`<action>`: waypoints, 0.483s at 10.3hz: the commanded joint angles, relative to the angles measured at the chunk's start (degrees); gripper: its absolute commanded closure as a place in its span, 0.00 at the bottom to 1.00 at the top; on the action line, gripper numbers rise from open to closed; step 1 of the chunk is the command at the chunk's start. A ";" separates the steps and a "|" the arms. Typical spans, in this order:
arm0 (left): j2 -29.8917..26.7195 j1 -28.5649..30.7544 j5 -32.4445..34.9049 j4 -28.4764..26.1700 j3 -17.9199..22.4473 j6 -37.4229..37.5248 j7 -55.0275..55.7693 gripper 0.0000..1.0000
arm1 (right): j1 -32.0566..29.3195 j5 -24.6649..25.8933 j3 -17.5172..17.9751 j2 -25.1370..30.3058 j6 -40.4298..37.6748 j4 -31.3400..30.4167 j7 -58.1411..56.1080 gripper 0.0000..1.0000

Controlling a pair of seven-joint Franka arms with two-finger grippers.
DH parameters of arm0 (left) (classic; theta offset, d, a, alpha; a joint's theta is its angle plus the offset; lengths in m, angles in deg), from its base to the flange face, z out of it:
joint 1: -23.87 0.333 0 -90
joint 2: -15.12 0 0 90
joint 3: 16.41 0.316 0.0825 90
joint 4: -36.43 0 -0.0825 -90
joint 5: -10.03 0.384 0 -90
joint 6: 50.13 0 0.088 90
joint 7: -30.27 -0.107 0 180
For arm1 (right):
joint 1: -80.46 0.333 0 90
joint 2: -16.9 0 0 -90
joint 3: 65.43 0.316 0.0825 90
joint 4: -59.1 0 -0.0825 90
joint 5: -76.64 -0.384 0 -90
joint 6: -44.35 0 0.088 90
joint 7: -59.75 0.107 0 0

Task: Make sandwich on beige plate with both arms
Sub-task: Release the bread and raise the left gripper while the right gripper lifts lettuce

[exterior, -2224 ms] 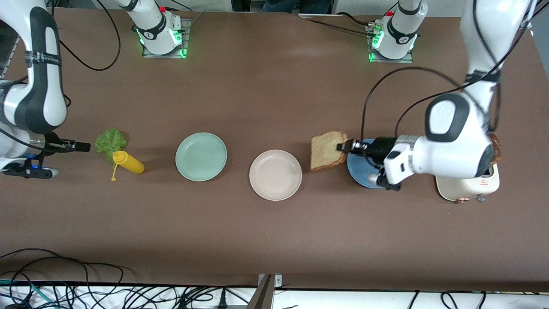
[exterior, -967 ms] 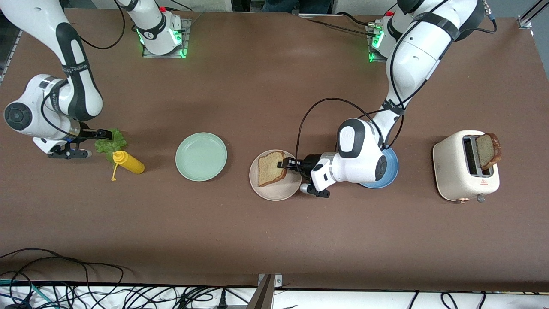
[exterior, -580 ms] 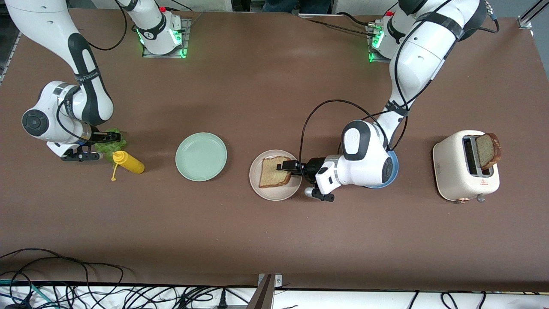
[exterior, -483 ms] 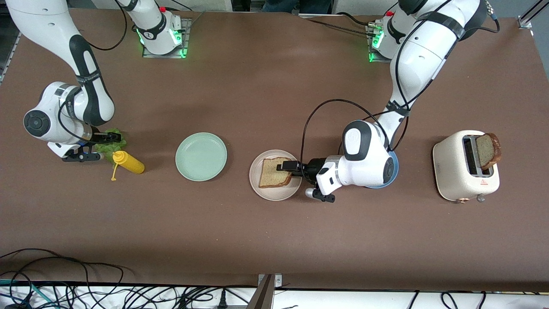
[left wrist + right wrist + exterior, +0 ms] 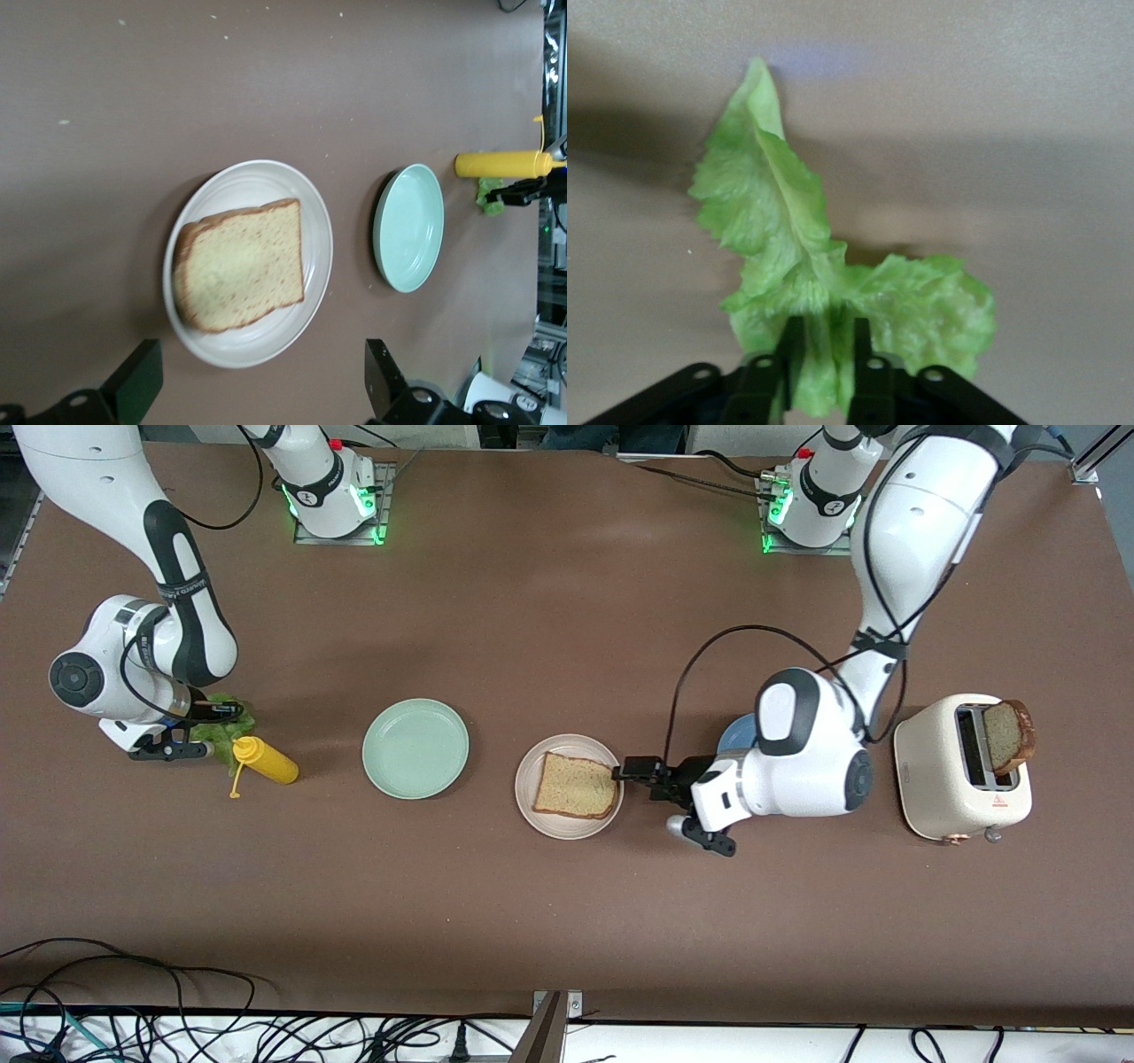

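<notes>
One tan bread slice (image 5: 576,786) (image 5: 239,266) lies flat on the beige plate (image 5: 532,815) (image 5: 257,350). My left gripper (image 5: 631,771) (image 5: 257,390) is open and holds nothing, just off the plate's rim toward the left arm's end of the table. A second bread slice (image 5: 1008,735) stands in the toaster (image 5: 961,779). The green lettuce leaf (image 5: 213,731) (image 5: 788,230) lies on the table at the right arm's end. My right gripper (image 5: 230,710) (image 5: 824,363) is down at the leaf, its fingers closing on the leaf's stem end.
A yellow squeeze bottle (image 5: 264,760) (image 5: 500,164) lies right beside the lettuce, nearer the front camera. A mint-green plate (image 5: 415,747) (image 5: 409,227) sits between the lettuce and the beige plate. A blue plate (image 5: 733,735) is mostly hidden under the left arm.
The left gripper opened, left the bread flat on the beige plate and drew back toward the toaster. The right gripper's fingers are closing on the lettuce.
</notes>
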 commanded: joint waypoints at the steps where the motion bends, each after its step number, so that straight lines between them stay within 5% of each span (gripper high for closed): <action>1: -4.61 1.38 3.77 -1.25 0.26 4.38 0.46 0.00 | 0.05 -1.37 -0.07 0.08 0.84 -0.41 -1.41 1.00; 5: -10.85 2.26 17.63 -0.81 0.17 10.53 9.06 0.00 | 0.14 -1.28 -0.25 3.40 -0.47 0.65 -1.58 1.00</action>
